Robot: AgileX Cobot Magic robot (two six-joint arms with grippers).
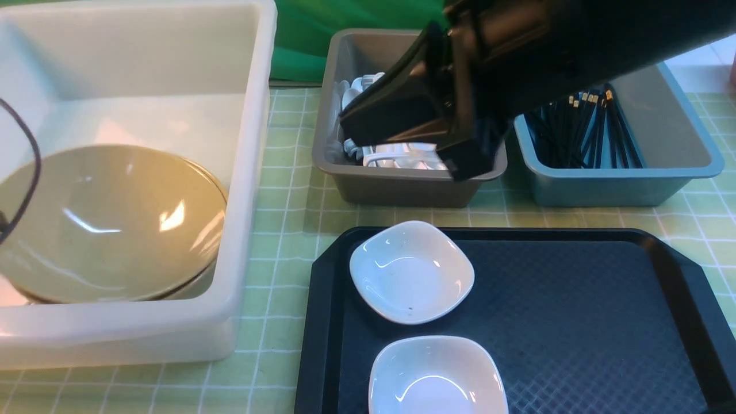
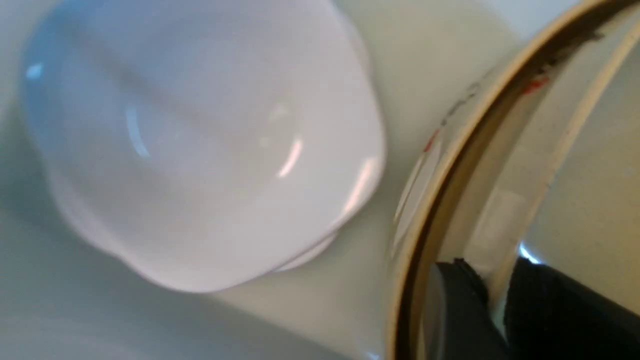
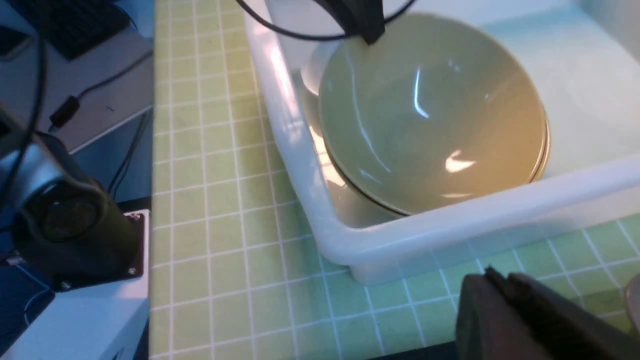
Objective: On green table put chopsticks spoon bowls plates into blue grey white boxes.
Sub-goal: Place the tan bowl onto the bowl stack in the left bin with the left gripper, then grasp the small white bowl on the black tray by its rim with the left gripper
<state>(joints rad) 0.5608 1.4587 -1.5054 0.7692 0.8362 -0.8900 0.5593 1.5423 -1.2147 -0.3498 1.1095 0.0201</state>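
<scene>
Tan bowls (image 1: 109, 224) sit stacked in the white box (image 1: 247, 172) on the green table (image 1: 287, 230). My left gripper (image 2: 492, 272) straddles the top bowl's rim (image 2: 530, 150), jaws a little apart. A white plate (image 2: 200, 150) lies beside the stack in that box. Two more plates (image 1: 411, 270) (image 1: 437, 376) rest on the black tray (image 1: 575, 322). Spoons (image 1: 402, 155) fill the grey box (image 1: 402, 187), and chopsticks (image 1: 581, 132) the blue box (image 1: 609, 184). My right gripper (image 1: 405, 129) hangs shut and empty over the grey box.
The right arm's dark body blocks parts of the grey and blue boxes in the front view. A cable (image 1: 29, 144) crosses the white box's left side. A camera mount (image 3: 65, 220) stands off the table's edge.
</scene>
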